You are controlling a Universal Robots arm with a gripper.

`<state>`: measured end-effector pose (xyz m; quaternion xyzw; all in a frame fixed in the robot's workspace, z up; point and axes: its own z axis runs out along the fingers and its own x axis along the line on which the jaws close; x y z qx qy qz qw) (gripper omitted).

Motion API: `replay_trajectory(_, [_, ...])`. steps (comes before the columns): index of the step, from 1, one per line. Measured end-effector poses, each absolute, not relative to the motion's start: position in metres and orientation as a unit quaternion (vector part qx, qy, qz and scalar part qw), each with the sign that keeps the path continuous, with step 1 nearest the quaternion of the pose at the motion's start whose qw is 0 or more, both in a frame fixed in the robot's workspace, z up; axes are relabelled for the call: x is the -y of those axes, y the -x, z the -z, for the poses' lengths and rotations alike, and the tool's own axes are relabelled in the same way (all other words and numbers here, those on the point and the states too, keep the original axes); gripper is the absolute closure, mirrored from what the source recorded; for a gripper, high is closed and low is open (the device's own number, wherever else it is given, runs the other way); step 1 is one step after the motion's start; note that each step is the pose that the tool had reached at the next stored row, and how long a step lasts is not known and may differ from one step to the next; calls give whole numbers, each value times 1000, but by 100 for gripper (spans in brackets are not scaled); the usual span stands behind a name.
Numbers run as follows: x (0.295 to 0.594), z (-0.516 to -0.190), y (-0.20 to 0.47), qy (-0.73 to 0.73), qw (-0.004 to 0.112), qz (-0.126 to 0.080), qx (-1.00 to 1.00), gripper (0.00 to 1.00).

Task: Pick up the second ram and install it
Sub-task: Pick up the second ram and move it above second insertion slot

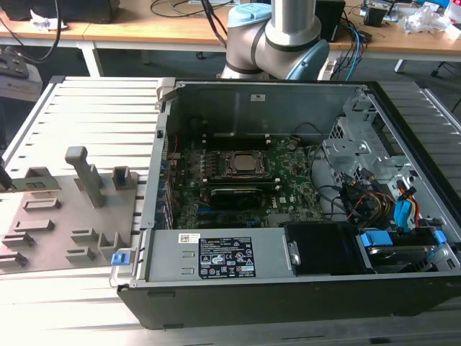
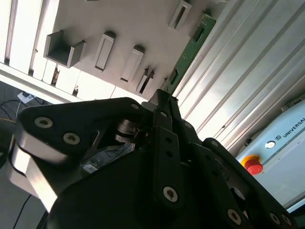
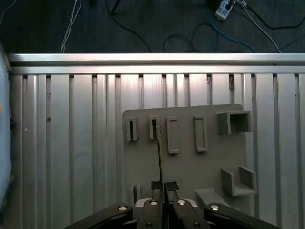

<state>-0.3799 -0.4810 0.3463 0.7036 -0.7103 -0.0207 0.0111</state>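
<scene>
Second ram (image 3: 160,157), edge-on in the first wrist view and a green strip in the second wrist view, is clamped between the fingers of the end effector (image 3: 163,187), over the grey fixture plate (image 3: 205,171) on the ribbed tabletop (image 3: 71,143)

Silver arm (image 1: 292,29) with pale-blue joint caps; black hand (image 3: 163,191) studded with silver screws.

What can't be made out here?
Second wrist view: the claw hides the near end of the second ram.
First wrist view: the second ram is edge-on, so its chips are unseen.
Exterior view: the arm is cut off by the top edge; the motherboard slots are too small to judge.
</scene>
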Motion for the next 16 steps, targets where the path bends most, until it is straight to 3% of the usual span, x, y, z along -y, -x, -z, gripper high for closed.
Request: replay_trajectory(16, [481, -377, 380, -704, 11, 21, 710, 86])
